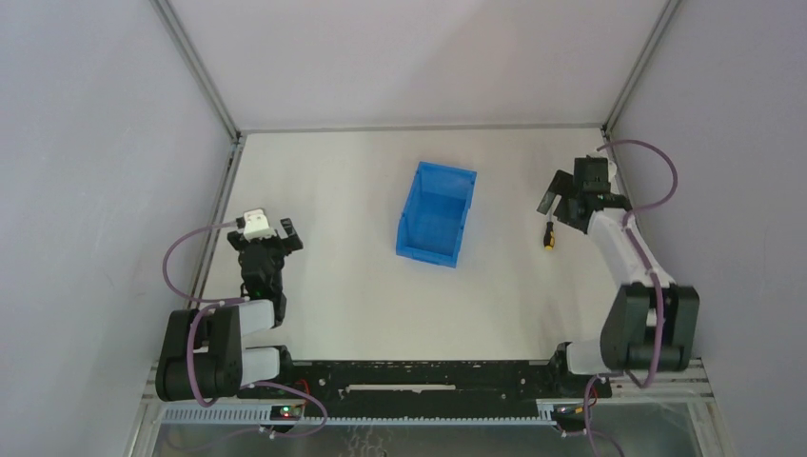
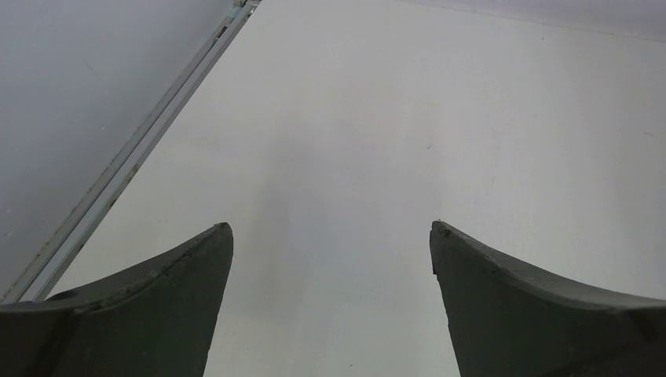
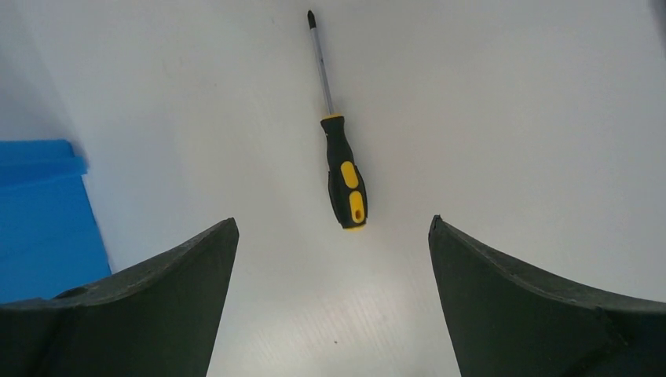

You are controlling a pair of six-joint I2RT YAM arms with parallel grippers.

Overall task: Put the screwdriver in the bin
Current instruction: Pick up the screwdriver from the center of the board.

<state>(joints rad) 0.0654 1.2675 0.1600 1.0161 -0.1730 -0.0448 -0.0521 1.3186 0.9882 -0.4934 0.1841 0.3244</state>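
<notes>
Overhead and wrist views of the pick stage. The screwdriver (image 3: 339, 149) lay flat on the white tabletop (image 1: 333, 190), to the right of the bin (image 1: 437, 213) and well apart from it, untouched. The right pincer (image 3: 333, 259) hung above it, jaws spread wide and holding nothing; in its wrist view the handle sat between the two fingers and nearer the camera, the shaft pointing away. This alignment judged suited to a descent onto the handle, the thicker part. The bin stood upright and open-topped with nothing seen inside, its blue corner visible at the left edge of the right wrist view. Bare tabletop separated bin and screwdriver, leaving an unobstructed path for the carry; the right enclosure wall stood close behind the arm. The left pincer (image 2: 331, 298), on the far side of the bin, was likewise released and empty over bare tabletop near the left wall rail (image 2: 133, 153).
</notes>
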